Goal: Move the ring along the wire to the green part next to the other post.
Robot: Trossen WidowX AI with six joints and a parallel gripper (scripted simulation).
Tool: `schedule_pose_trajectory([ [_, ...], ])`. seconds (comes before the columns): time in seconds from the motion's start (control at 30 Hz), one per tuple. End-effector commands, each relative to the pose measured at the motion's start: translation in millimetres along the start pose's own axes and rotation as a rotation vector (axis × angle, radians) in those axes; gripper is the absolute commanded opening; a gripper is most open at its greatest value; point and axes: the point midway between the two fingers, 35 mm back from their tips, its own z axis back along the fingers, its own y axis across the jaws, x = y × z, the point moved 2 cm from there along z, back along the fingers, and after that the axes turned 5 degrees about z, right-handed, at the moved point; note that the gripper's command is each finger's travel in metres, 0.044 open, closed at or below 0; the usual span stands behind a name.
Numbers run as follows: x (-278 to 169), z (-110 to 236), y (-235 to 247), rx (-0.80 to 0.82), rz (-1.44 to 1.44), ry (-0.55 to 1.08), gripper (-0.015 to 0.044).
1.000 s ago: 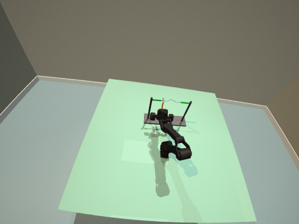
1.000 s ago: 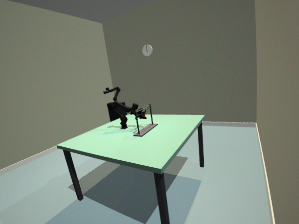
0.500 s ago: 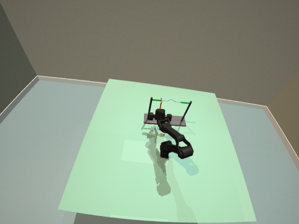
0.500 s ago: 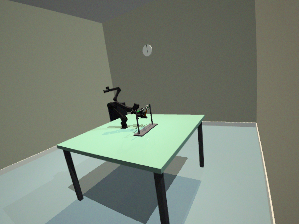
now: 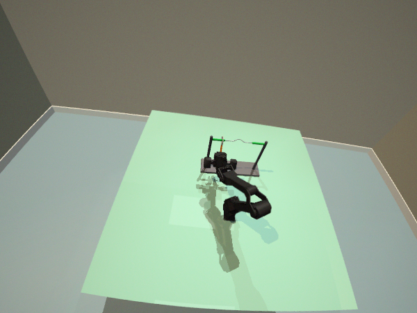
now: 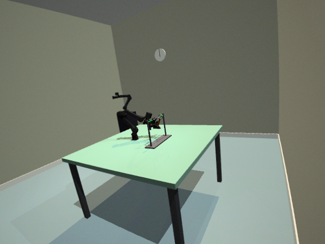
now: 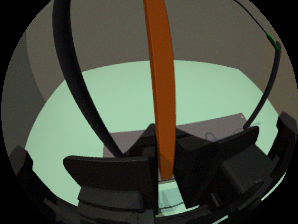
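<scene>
A wire runs between two dark posts [image 5: 209, 147] [image 5: 260, 154] on a dark base plate [image 5: 251, 171] [image 6: 160, 141]. It has a green part [image 5: 216, 139] by the left post, a wavy thin grey part [image 5: 240, 140] in the middle, and a green part [image 5: 258, 142] by the right post. The ring's orange handle [image 5: 221, 145] [image 7: 160, 76] hangs upright near the inner end of the left green part. The ring itself is at the top edge of the wrist view and mostly hidden. My gripper [image 5: 221, 151] [image 7: 157, 127] is shut on the handle's lower end.
The arm's base [image 5: 231, 209] stands on the green table [image 5: 139, 226] [image 6: 162, 165] in front of the base plate. In the exterior view a black box with a jointed stand [image 6: 123, 108] is behind the table. The table's edges are far off.
</scene>
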Motion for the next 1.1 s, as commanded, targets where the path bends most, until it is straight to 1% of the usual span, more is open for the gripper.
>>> schedule_pose_trajectory([
  [0.0,3,0,5,-0.004,-0.007,-0.007,-0.0150],
  [0.47,-11,-7,7,-0.004,-0.007,-0.007,-0.0150],
  [1.07,-11,-7,7,-0.004,-0.007,-0.007,-0.0150],
])
